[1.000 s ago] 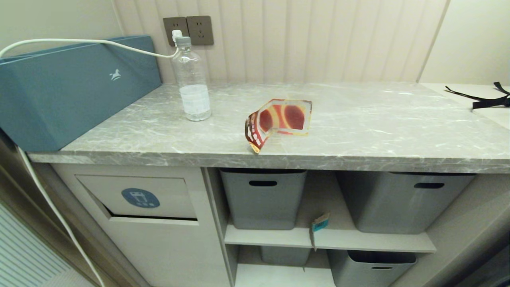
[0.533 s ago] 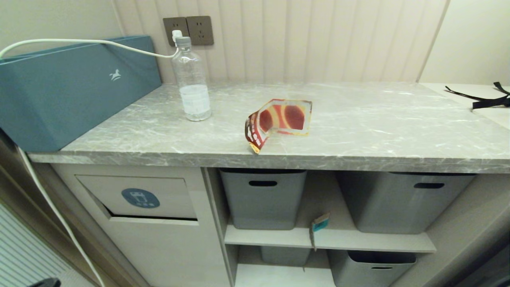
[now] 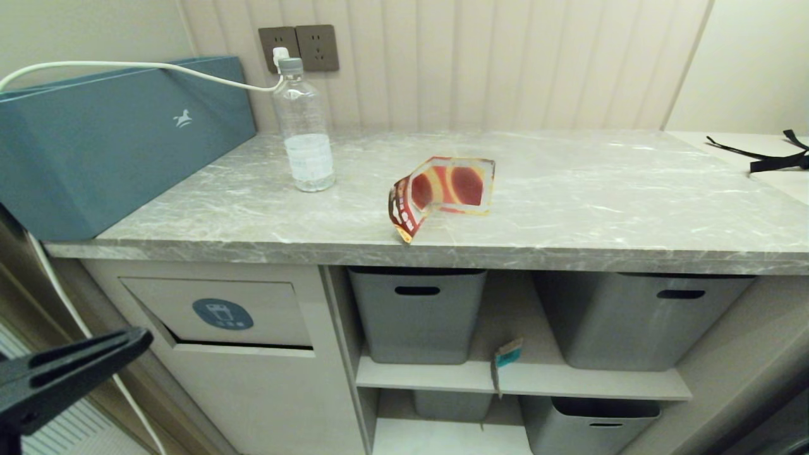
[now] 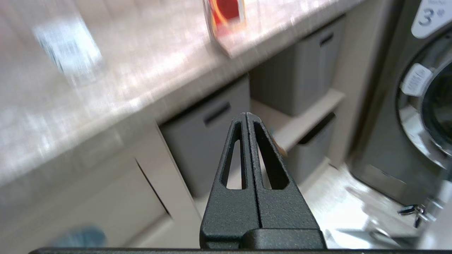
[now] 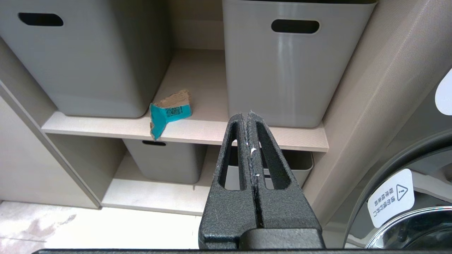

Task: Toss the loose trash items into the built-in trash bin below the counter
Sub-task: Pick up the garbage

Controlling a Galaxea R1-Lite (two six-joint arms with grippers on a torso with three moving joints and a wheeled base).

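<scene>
Head view — left pincer (image 3: 142, 338) closed, empty.

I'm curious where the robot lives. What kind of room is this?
Probably a home laundry or utility room: a washing machine door beside shelves of grey tubs, a stone counter and a built-in trash bin.

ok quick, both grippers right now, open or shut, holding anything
left gripper: shut, holding nothing.
right gripper: shut, holding nothing.
</scene>
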